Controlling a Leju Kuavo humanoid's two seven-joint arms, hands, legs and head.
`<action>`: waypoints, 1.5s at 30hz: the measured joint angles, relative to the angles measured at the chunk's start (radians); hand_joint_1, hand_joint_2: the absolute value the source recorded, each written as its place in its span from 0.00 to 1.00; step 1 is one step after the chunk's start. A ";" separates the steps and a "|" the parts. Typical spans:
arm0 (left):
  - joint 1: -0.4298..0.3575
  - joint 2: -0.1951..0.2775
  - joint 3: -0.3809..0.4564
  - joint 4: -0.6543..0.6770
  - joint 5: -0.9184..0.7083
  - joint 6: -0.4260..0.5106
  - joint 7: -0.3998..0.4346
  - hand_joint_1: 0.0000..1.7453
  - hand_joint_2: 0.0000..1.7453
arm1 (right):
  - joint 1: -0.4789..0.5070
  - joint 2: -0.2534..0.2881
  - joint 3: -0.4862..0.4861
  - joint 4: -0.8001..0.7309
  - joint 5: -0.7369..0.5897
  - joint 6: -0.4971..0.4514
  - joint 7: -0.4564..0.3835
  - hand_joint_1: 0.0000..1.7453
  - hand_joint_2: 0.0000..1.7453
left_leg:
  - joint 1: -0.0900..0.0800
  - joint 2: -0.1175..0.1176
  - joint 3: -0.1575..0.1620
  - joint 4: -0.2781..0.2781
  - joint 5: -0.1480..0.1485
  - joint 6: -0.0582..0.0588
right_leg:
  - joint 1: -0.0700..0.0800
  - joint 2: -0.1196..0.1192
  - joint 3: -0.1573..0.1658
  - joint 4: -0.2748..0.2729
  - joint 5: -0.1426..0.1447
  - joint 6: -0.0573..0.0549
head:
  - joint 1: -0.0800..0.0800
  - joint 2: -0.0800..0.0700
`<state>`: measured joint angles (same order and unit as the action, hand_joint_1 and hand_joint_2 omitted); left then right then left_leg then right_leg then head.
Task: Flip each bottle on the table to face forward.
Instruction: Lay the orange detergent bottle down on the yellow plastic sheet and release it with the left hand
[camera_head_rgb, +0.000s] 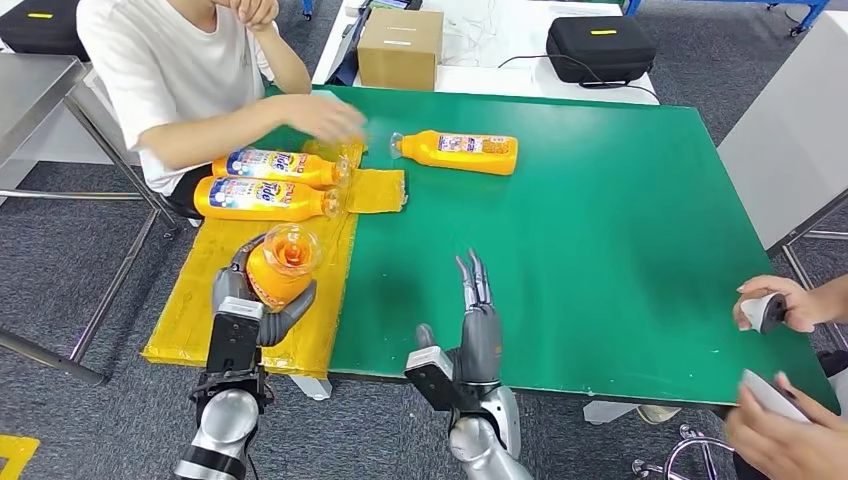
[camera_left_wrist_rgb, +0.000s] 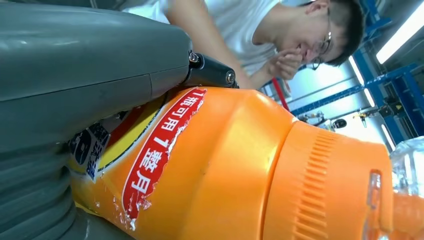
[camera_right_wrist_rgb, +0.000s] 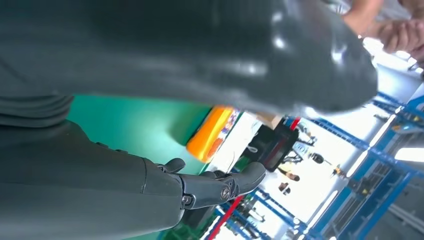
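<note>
Bottle (camera_head_rgb: 278, 268) is in my left hand (camera_head_rgb: 262, 292), lifted over the yellow mat (camera_head_rgb: 200, 310) at the table's near-left corner, clear cap end tipped up toward my head camera. My fingers wrap the orange body from both sides; in the left wrist view the index finger lies across the label.

Risks, my read:
- Body looks smooth and glossy, and the peeling label (camera_left_wrist_rgb: 160, 150) sits under my grip. If it slides while I rotate, the bottle could twist or drop onto the mat.
- Holding near the cap end, base end below my grip. Could pivot in the grip during the turn.
- Can't tell if the cap is sealed; a drop might leak.

Right hand (camera_head_rgb: 478, 330) holds nothing, fingers straight and apart, hovering over the green table (camera_head_rgb: 620, 230) near its front edge. Not supporting the bottle.

Around:
- Two bottles (camera_head_rgb: 270, 182) lie side by side at the mat's far end, caps pointing right, touching or nearly so.
- Another bottle (camera_head_rgb: 462, 152) lies on the green surface farther back, cap pointing left, well apart from the pair.
- A person's hand (camera_head_rgb: 325, 118) reaches over the far end of the mat, just above the pair. That blocks my path to them; I'd wait.
- Second person's hands (camera_head_rgb: 775, 305) at the table's right edge, holding small objects, well clear of me.
- Cardboard box (camera_head_rgb: 400, 48) and black case (camera_head_rgb: 600, 48) on the white table behind, no interference.
</note>
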<state>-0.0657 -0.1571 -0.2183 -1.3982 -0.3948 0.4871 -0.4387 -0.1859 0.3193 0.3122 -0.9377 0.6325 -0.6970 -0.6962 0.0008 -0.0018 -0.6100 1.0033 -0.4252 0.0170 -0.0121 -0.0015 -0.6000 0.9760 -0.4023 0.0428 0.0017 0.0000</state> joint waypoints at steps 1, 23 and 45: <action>-0.008 0.001 0.002 0.008 -0.027 0.013 0.002 1.00 1.00 | 0.000 0.001 -0.004 0.000 -0.010 0.000 0.000 0.00 0.00 | 0.000 0.000 0.000 0.000 0.000 0.000 | 0.000 0.000 0.000 0.000 0.000 0.000 | 0.000 0.000; -0.341 0.041 -0.052 0.545 -0.796 -0.044 0.310 0.97 1.00 | 0.016 -0.034 0.192 -0.060 -0.239 0.075 -0.002 0.00 0.00 | 0.000 0.000 -0.001 0.000 0.001 -0.001 | 0.000 0.000 -0.001 0.000 0.000 0.000 | 0.000 0.000; -0.545 0.031 -0.046 0.905 -0.839 -0.323 0.407 0.00 1.00 | 0.047 -0.045 0.178 -0.117 -0.316 0.152 -0.002 0.00 0.00 | 0.000 -0.001 0.002 0.000 0.001 -0.001 | 0.000 0.000 0.002 0.000 0.000 0.000 | 0.000 0.000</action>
<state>-0.6108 -0.1263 -0.2639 -0.4935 -1.2340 0.1638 -0.0319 -0.1394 0.2743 0.4902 -1.0545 0.3169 -0.5445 -0.6981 0.0010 -0.0025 -0.6084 1.0033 -0.4243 0.0162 -0.0119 -0.0017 -0.5977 0.9764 -0.4021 0.0428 0.0018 0.0000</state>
